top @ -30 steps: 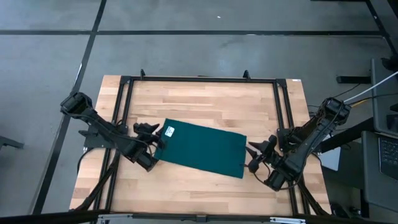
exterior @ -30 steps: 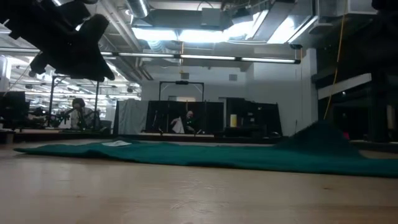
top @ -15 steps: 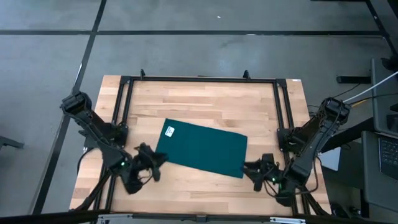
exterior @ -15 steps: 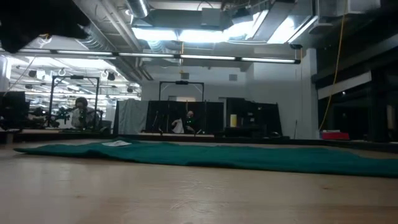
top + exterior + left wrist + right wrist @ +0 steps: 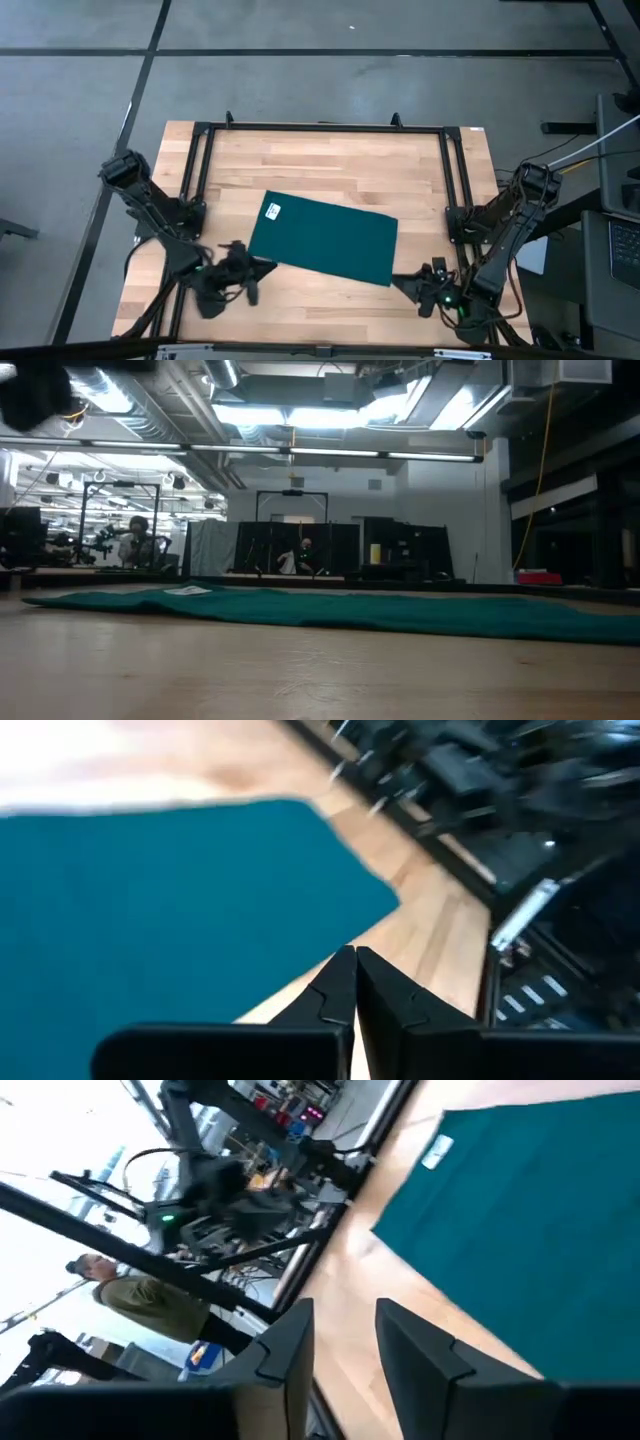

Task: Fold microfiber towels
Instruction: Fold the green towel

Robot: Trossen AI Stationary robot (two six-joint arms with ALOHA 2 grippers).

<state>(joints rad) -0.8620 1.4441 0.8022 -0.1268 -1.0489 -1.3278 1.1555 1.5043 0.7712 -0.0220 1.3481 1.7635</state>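
on the wooden table (image 5: 330,165), mid-surface, lay the microfiber towel (image 5: 324,238): dark teal-green, flat, a rectangle set at a slight slant to the table edges. small white tag (image 5: 271,211) sat near its far left corner. low view showed the cloth as a thin green band (image 5: 340,610) across the tabletop, tag (image 5: 188,591) a pale fleck toward the left.

left gripper (image 5: 258,266) was raised above the front left of the table, tip just beside the towel's near left corner, not on it as far as the high view showed. left wrist view had its two dark fingers (image 5: 336,988) pressed together with no gap, nothing between them, wood and the towel's corner beyond.

right gripper (image 5: 408,283) was at the front right, just beside the towel's near right corner, apart from the cloth. right wrist view showed its fingers (image 5: 290,1345) spread with a clear gap, empty, towel (image 5: 520,1220) ahead.

a person in an olive top (image 5: 150,1300) stood in the room beyond the table, seen in the right wrist view.
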